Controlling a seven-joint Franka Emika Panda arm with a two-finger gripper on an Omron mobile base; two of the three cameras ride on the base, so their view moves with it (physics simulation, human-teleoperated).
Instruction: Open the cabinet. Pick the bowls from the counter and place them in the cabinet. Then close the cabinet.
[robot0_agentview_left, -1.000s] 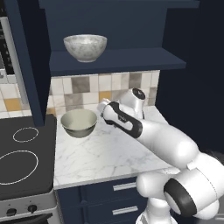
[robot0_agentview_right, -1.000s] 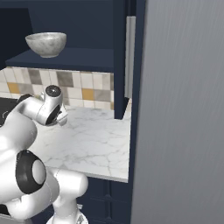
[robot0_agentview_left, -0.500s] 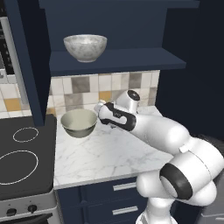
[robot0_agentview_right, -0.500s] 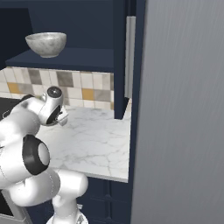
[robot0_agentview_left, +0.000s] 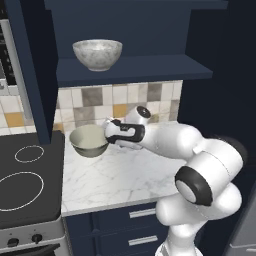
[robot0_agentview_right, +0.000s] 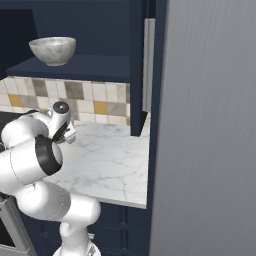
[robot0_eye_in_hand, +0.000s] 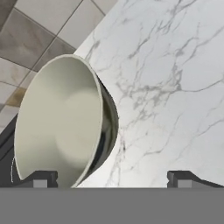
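Hand (robot0_agentview_left: 106, 134) has reached the smooth beige bowl (robot0_agentview_left: 89, 140).
Spread wide astride its round rim on the veined marble counter (robot0_agentview_left: 120, 175); speckled bowl (robot0_agentview_left: 97, 54) shelved.

A home kitchen is shown — rendered, not photographed. A black stovetop (robot0_agentview_left: 22, 175) with white rings is set beside a white marble counter (robot0_agentview_left: 120, 177), backed by a beige and grey tiled wall (robot0_agentview_left: 100, 102). Navy drawers (robot0_agentview_left: 135, 227) are fitted below, and an open navy cabinet (robot0_agentview_left: 130, 67) is hung above — a marbled bowl (robot0_agentview_left: 97, 54) on its shelf.
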